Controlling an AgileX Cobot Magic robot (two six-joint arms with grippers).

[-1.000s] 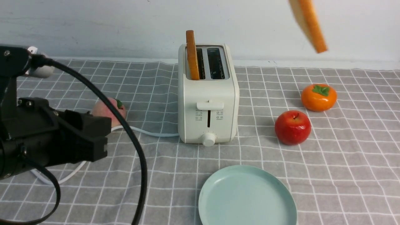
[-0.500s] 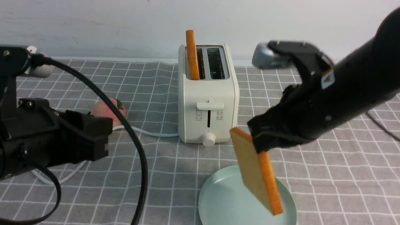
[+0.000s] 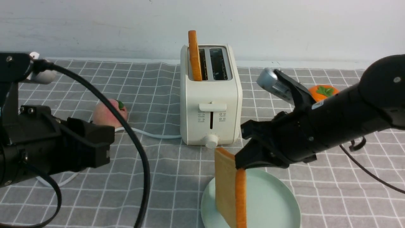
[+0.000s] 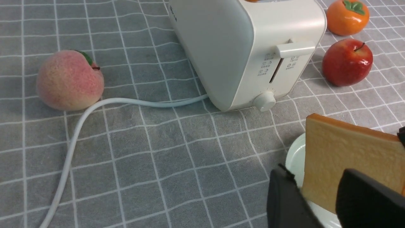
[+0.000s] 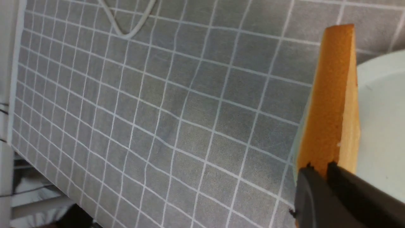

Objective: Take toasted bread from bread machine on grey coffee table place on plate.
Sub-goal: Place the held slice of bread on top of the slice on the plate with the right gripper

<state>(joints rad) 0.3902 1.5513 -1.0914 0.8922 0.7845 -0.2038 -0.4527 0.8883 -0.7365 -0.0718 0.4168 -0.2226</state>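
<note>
The cream-white bread machine [image 3: 210,95] stands mid-table on the grey coffee table [image 3: 158,177]. One slice of toasted bread [image 3: 194,55] sticks up from its left slot; the right slot looks empty. My right gripper [image 3: 240,163] is shut on the top corner of a second slice [image 3: 228,186], which hangs on edge over the left part of the mint plate [image 3: 275,202]. The right wrist view shows the jaws [image 5: 320,167] pinching this slice [image 5: 329,95] beside the plate [image 5: 383,110]. Whether the slice touches the plate is hidden. My left gripper [image 3: 106,144] hovers at the left, open and empty [image 4: 314,171].
A peach [image 3: 107,112] lies left of the toaster beside its white cord [image 3: 148,134]. A red apple [image 4: 347,61] and an orange persimmon [image 3: 326,91] sit right of the toaster, partly behind my right arm. A pale wall runs behind the table.
My right arm has swung down from the upper right with the slice, carrying it lower and leftward over the plate. The left arm has barely moved.
</note>
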